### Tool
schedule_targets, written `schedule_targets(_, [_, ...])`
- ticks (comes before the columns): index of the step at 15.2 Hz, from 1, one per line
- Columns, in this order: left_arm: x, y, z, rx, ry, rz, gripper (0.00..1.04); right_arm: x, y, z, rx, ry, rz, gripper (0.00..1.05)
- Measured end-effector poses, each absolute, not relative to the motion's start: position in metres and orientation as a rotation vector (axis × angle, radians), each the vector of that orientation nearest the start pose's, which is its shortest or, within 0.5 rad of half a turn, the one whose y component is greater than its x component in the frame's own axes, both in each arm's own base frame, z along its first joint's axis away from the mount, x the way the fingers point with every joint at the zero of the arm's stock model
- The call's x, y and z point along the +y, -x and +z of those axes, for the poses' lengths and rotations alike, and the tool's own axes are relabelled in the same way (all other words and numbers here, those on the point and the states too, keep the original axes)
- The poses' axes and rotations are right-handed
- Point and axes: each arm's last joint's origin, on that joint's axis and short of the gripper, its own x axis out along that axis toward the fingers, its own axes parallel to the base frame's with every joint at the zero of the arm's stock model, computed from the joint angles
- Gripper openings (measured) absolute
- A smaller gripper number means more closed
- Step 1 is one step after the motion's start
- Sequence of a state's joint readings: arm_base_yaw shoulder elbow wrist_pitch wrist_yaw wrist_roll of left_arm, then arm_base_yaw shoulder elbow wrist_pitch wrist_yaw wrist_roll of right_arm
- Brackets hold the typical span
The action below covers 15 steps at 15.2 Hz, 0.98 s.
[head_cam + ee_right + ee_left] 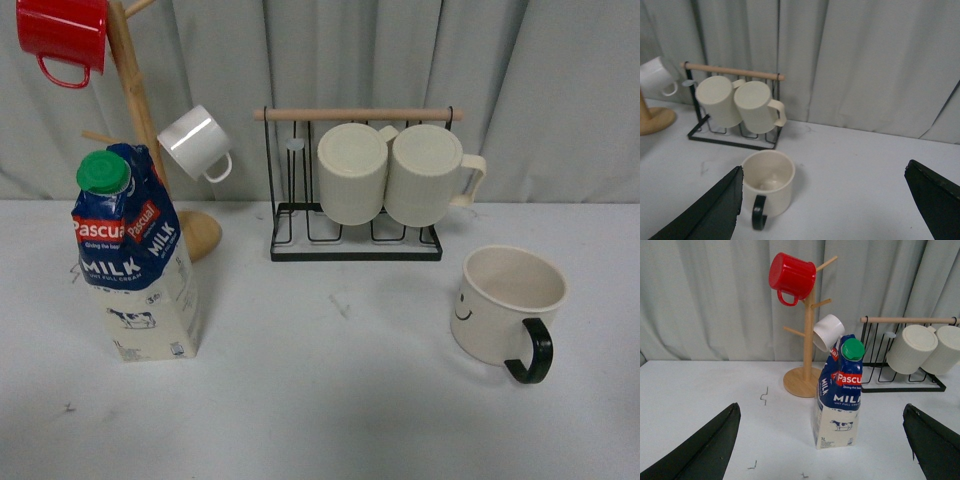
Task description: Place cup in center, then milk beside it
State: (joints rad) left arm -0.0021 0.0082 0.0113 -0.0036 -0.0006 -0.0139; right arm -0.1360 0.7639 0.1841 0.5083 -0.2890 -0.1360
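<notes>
Smiley cup [508,303] stands upright on the table [330,410]; right claw [824,169] hovers near, spread wide; it should centre on the cup and pinch clear of the handle [533,352]; left claw [821,406] also wide.

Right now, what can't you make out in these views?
- cup: smiley is hidden in the right wrist view, on the far side; the front view catches it.
- red mug: top is cut off by the front view's edge.
- milk: fine print is too small to read in the front and left wrist views.
</notes>
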Motion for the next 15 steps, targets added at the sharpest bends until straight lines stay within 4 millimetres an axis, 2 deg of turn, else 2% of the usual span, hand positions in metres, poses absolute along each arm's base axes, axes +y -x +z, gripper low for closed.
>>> schedule_targets(1, [0.000, -0.098, 0.166, 0.000, 0.014, -0.002, 0.98, -0.012, -0.189, 0.198, 0.081, 0.118, 0.123, 0.98])
schedule_targets(3, [0.000, -0.098, 0.166, 0.000, 0.014, -0.002, 0.98, -0.003, -0.242, 0.193, 0.242, 0.067, 0.076, 0.98])
schedule_targets(4, [0.000, -0.098, 0.166, 0.000, 0.014, -0.001, 0.98, 0.002, -0.263, 0.184, 0.335, 0.036, 0.063, 0.98])
schedule_targets(6, [0.000, -0.098, 0.166, 0.000, 0.014, -0.002, 0.98, 0.021, -0.313, 0.152, 0.602, -0.013, 0.049, 0.98])
schedule_targets(7, [0.000, -0.098, 0.166, 0.000, 0.014, -0.002, 0.98, 0.028, -0.332, 0.140, 0.687, -0.018, 0.037, 0.98])
schedule_targets(10, [0.000, -0.098, 0.166, 0.000, 0.014, -0.002, 0.98, 0.037, -0.365, 0.133, 0.784, -0.041, 0.004, 0.98])
schedule_targets(13, [0.000, -0.098, 0.166, 0.000, 0.014, -0.002, 0.98, 0.039, -0.375, 0.130, 0.823, -0.058, -0.010, 0.98])
schedule_targets(15, [0.000, -0.098, 0.166, 0.001, 0.014, -0.002, 0.98, 0.041, -0.379, 0.116, 0.888, -0.072, -0.023, 0.98])
